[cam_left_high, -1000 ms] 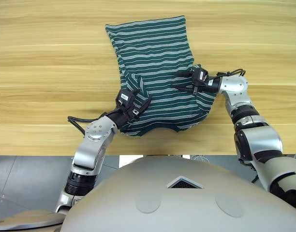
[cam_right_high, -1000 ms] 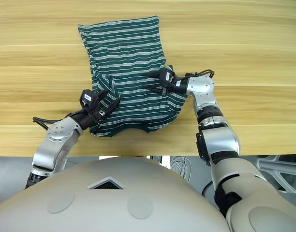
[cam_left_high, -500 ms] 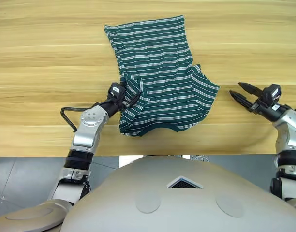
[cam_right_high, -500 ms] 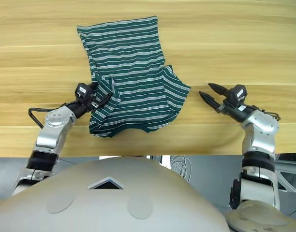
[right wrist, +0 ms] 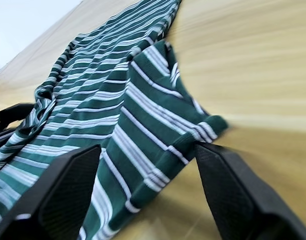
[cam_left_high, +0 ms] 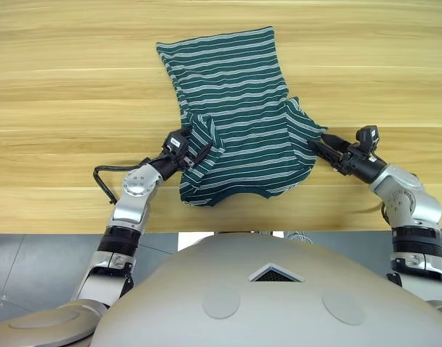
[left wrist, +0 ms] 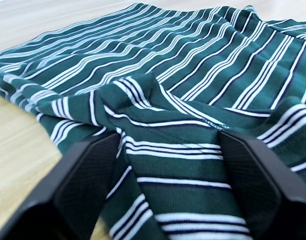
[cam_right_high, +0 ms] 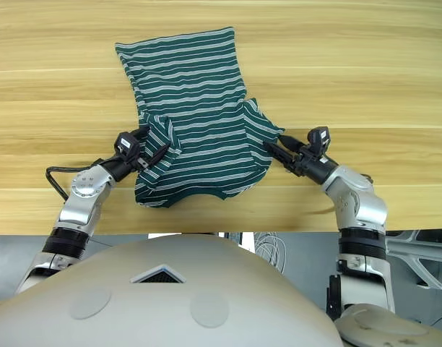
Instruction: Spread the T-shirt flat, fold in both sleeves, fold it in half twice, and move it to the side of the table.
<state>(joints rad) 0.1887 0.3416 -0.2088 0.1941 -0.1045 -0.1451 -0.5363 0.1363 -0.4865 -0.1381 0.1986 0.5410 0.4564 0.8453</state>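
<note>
Left gripper (cam_left_high: 199, 150), jaws apart, straddles bunched cloth on the left side of the shirt (cam_left_high: 232, 94). Right gripper (cam_left_high: 319, 146), jaws also apart, sits around the shirt's right edge. The shirt lies mostly flat mid-table (cam_left_high: 62, 87), toward the near edge.

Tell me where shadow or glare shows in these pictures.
Left eye view: even light, no glare on the table, a faint shadow along the near edge of the T-shirt. Right wrist view: the corner beyond the table is washed white. Left wrist view: the jaws show no shine.
</note>
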